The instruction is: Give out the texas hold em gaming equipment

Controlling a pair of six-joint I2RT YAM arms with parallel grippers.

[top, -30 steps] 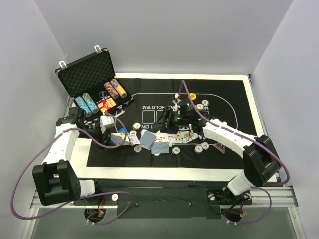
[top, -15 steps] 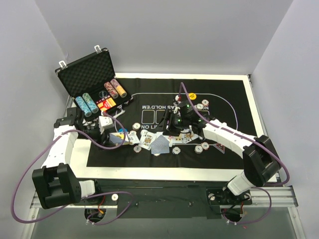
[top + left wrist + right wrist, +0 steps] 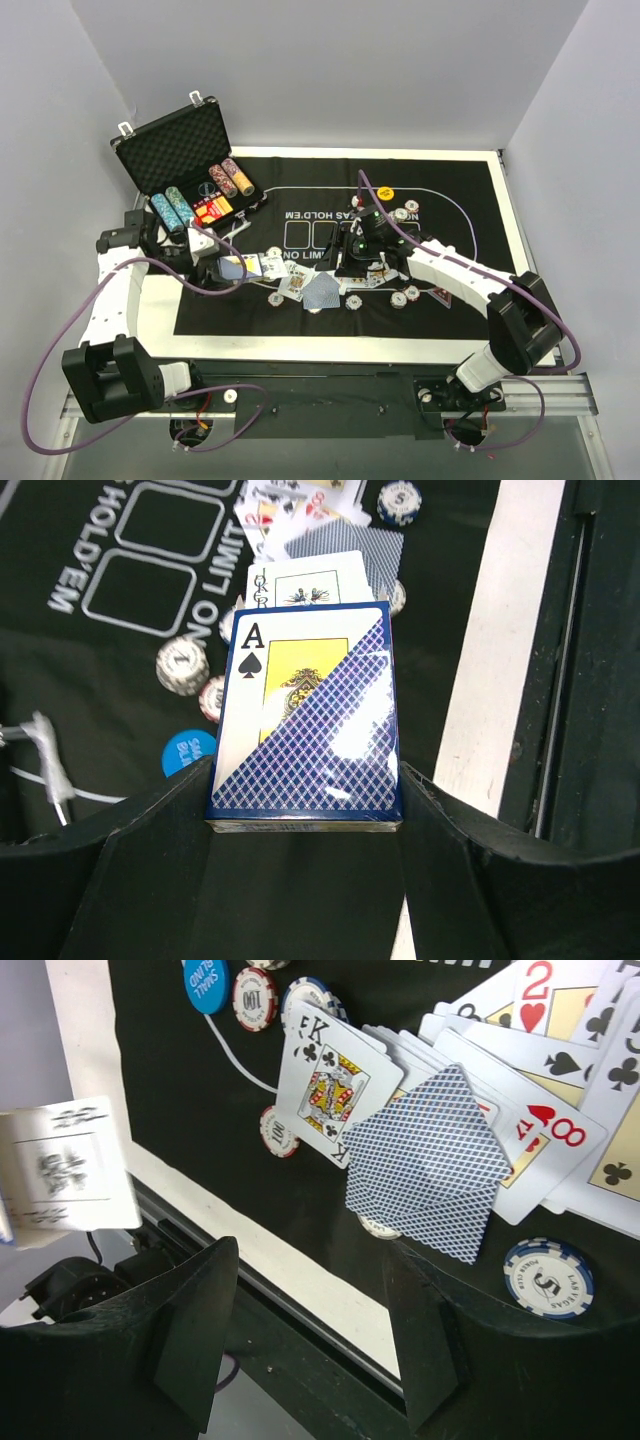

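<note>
The blue-backed card pack, clamped by the left gripper, should be carried level; the right gripper is spread, empty.

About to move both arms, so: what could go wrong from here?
The left pincer holds the card pack by one end; the joker showing past its far edge may be loose and drop. The open right pincer hangs close over the overlapping fanned cards; closing there could take several or knock the nearby chip.
</note>
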